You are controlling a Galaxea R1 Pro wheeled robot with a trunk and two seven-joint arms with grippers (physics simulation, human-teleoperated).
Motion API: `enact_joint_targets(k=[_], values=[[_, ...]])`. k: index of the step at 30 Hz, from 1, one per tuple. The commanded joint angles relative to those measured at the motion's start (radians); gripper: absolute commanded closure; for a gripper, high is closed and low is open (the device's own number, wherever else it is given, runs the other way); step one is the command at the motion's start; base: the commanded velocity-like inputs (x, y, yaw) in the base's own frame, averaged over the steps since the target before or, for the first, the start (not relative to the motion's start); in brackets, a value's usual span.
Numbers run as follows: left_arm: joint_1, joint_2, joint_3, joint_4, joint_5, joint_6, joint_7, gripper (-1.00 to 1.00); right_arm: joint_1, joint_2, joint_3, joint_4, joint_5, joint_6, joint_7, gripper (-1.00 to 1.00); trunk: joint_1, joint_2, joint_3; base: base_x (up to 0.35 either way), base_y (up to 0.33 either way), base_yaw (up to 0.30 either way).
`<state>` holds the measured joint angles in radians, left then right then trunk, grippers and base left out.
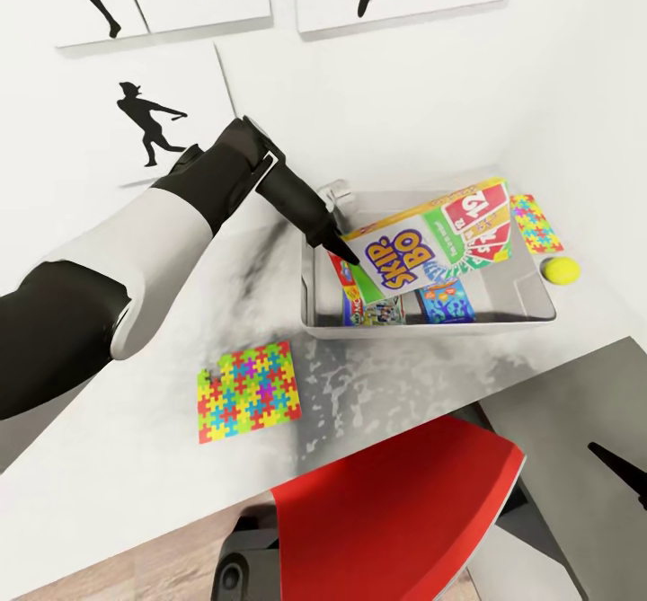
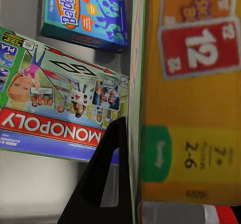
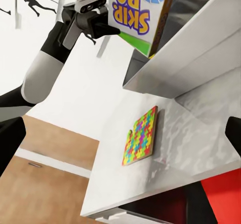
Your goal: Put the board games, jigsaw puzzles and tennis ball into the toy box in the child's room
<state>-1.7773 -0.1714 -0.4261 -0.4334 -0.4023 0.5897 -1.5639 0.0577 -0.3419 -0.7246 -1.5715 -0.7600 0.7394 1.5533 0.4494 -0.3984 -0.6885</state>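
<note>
Nearest the head camera, at 6 o'clock, a red chair (image 1: 395,511) is being shown below the table (image 1: 162,457). A puzzle (image 1: 249,392) is lying flat on the table at 7 o'clock from the toy box (image 1: 431,322). The Skip-Bo box (image 1: 422,237) is being held by its edge in the left tool (image 1: 346,255), tilted over the toy box. Two more games are lying inside: Monopoly (image 2: 55,111) and, beside it, a blue box (image 2: 85,13). At 3 o'clock from the toy box, a second puzzle (image 1: 536,222) and the ball (image 1: 561,270) are resting on the table. The right tool is wide.
</note>
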Motion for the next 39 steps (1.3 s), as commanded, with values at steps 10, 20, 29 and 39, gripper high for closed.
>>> enact_joint_targets(k=[10,20,29,39], values=[[-0.001,0.001,-0.012,-0.001,-0.009,0.009,-0.007,1.00,0.001,0.000,-0.030,0.002,-0.008,0.017,0.002,-1.00,0.001,-0.002,-0.001,0.000,0.000,0.000],[-0.001,0.000,-0.013,0.001,-0.012,0.009,-0.007,1.00,0.001,0.000,-0.033,0.002,-0.007,0.016,0.002,-1.00,0.001,-0.002,-0.001,0.000,0.000,0.000],[0.000,0.000,-0.014,0.003,-0.014,0.009,-0.007,1.00,0.001,0.000,-0.033,0.002,-0.006,0.015,0.002,-1.00,0.001,-0.002,-0.001,0.000,0.000,0.000],[-0.001,0.000,-0.051,0.005,-0.014,0.009,-0.007,-1.00,0.001,0.000,-0.033,0.002,-0.005,0.014,0.002,-1.00,0.001,-0.002,-0.001,0.000,0.000,0.000]])
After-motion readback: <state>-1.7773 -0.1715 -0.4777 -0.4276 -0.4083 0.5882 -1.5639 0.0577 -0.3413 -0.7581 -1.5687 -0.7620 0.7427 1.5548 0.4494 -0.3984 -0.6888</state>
